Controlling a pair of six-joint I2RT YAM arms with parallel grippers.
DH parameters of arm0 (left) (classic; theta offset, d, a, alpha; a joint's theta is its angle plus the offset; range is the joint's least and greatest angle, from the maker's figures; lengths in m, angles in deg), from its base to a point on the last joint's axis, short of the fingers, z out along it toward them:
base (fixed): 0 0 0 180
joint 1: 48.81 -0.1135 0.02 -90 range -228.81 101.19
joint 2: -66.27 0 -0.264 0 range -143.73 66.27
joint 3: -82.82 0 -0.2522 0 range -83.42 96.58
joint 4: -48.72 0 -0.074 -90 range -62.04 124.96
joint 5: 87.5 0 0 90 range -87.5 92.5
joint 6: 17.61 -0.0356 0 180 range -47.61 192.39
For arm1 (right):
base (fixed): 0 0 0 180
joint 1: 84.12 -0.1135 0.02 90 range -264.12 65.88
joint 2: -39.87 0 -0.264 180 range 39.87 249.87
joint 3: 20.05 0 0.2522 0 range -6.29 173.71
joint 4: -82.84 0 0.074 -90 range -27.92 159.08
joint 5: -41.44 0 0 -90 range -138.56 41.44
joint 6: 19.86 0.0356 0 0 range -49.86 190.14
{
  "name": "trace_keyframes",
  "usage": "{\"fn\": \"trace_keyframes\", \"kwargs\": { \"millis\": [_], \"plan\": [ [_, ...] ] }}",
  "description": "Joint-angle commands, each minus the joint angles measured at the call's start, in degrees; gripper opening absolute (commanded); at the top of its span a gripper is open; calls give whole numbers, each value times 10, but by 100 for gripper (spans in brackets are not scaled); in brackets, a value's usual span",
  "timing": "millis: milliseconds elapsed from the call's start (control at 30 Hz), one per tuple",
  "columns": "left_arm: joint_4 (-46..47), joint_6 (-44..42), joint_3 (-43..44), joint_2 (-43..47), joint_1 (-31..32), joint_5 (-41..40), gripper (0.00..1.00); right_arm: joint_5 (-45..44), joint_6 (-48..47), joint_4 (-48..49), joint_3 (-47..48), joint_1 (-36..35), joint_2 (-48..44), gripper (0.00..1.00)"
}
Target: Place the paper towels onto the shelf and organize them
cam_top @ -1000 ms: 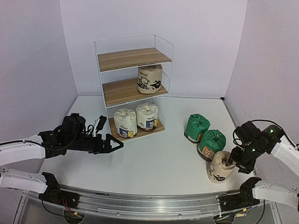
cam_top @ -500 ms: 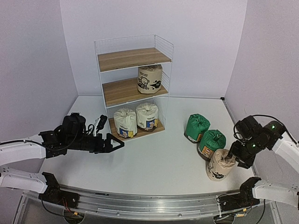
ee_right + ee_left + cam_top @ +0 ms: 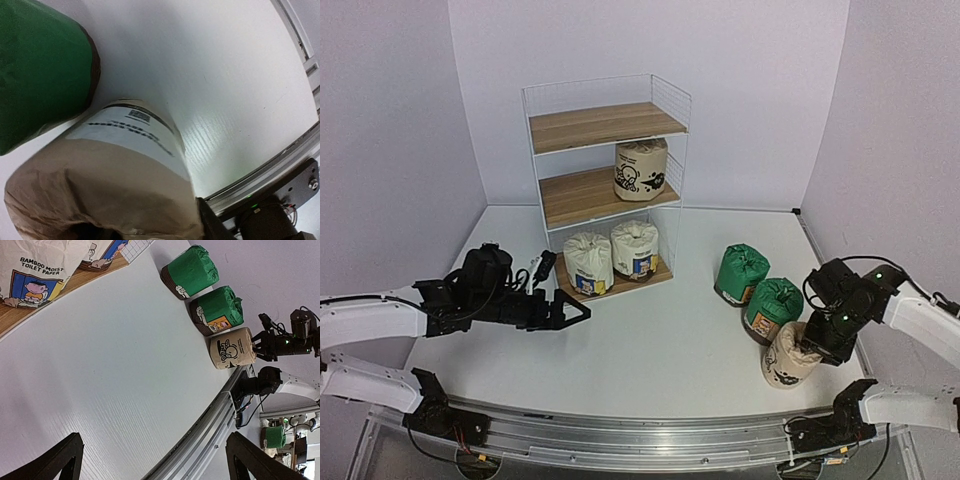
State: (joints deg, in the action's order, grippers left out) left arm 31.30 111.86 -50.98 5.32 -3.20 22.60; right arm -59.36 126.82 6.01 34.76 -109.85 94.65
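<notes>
The shelf (image 3: 600, 125) stands at the back left. One beige paper towel roll (image 3: 640, 170) sits on its middle board and two white rolls (image 3: 588, 263) (image 3: 635, 248) on the bottom board. Two green rolls (image 3: 740, 273) (image 3: 772, 308) stand on the table at right. In front of them a second beige roll (image 3: 786, 358) (image 3: 115, 170) leans, with my right gripper (image 3: 812, 345) closing on its gathered top; one finger (image 3: 215, 225) presses the wrapping and the other is hidden. My left gripper (image 3: 575, 315) (image 3: 153, 437) hovers open over the table, in front of the shelf.
A metal rail (image 3: 640, 430) runs along the table's near edge. The nearer green roll (image 3: 40, 70) almost touches the leaning beige one. The right wall stands close behind my right arm. The white table (image 3: 650, 340) lies between the two arms.
My right gripper has narrowed on the beige roll's top and shifted slightly left. The left arm has edged a little right and lower, still open.
</notes>
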Motion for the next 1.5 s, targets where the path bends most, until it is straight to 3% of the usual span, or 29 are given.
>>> {"fn": "trace_keyframes", "kwargs": {
  "millis": [0, 100, 233, 300, 400, 567, 667, 1067, 1300, 1367, 1467],
  "plan": [
    [51, -30, 16, -13, 2, 38, 100, 33, 5, 48, -6, 2, 0, 32],
    [100, -64, 16, -17, 4, 100, 100, 64, -21, 46, 35, 2, -13, 26],
    [148, -149, 36, -25, 42, 163, 100, 223, -91, 45, 99, 2, 33, 24],
    [129, -210, 73, -48, 79, 170, 100, 315, -128, 44, 128, 1, 74, 24],
    [85, -278, 138, -105, 117, 163, 100, 372, -160, 38, 175, -22, 123, 23],
    [41, -325, 246, -226, 146, 168, 100, 375, -183, 34, 270, -127, 216, 23],
    [2, -350, 289, -281, 163, 164, 100, 385, -191, 34, 313, -151, 262, 23],
    [6, -360, 338, -356, 191, 165, 100, 429, -226, 35, 372, -158, 316, 23],
    [25, -337, 360, -380, 192, 85, 100, 457, -233, 35, 382, -159, 311, 23],
    [33, -332, 360, -377, 192, 72, 98, 459, -233, 36, 381, -158, 306, 23],
    [36, -336, 356, -369, 191, 75, 86, 453, -228, 34, 382, -158, 301, 25]
  ]
}}
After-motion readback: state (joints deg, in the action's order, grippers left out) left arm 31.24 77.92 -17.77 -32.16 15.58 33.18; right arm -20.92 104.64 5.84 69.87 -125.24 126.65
